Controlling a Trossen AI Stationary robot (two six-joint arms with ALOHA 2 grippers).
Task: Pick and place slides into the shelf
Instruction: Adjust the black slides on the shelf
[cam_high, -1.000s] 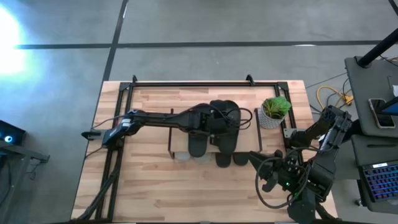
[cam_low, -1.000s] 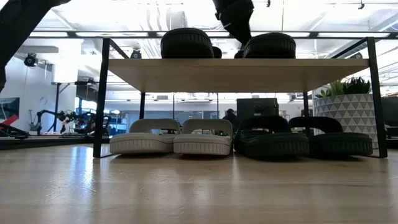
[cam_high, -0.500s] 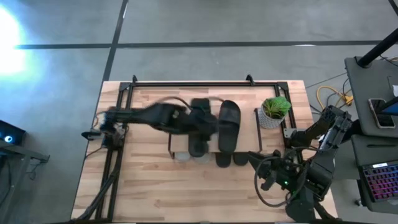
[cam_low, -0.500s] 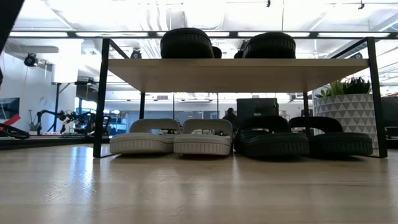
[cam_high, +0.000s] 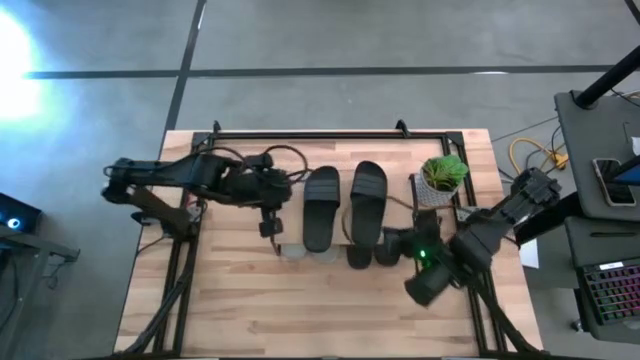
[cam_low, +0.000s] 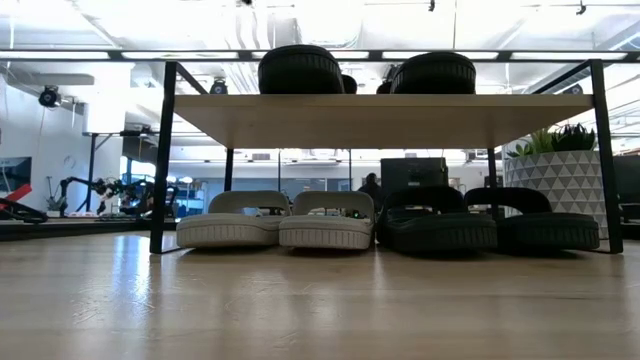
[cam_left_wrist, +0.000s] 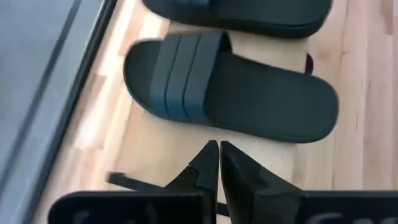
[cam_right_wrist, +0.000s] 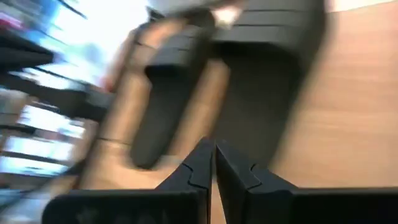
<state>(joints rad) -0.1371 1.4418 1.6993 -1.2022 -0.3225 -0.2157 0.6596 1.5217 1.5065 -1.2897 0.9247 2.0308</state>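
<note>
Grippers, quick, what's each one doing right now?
Left gripper: closed, empty, beside the shelf.
Right gripper: closed, empty.

Right wrist view smeared, slides (cam_right_wrist: 261, 74) indistinct (motion blur)

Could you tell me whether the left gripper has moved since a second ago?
Yes. The left gripper has drawn back off the black slides on the shelf, toward the table's left side, and is now shut and empty.

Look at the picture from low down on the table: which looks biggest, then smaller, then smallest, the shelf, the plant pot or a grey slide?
1. The shelf: widest by far.
2. The plant pot: much taller than a grey slide; the pot is partly hidden.
3. The grey slide.
</note>
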